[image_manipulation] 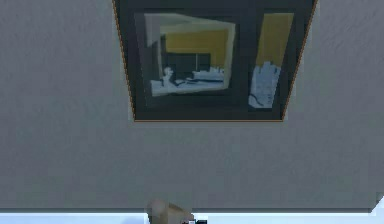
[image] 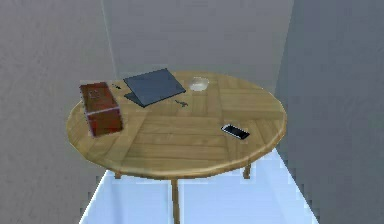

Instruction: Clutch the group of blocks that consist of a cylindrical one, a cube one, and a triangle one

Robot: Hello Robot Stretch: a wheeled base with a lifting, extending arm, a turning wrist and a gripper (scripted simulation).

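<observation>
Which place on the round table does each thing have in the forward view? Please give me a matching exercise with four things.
Things
1. reddish-brown box
2. dark flat panel
3. pale bowl
4. phone

Places on the table
A. far edge, near the middle
B. toward the forward view's right
C. at the forward view's left edge
D. between the box and the bowl

Pairs: 1-C, 2-D, 3-A, 4-B

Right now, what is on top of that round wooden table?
On the table lie a reddish-brown box, a flat dark slab, a small pale bowl and a phone. Whatever sits inside or under the box is covered.
</observation>
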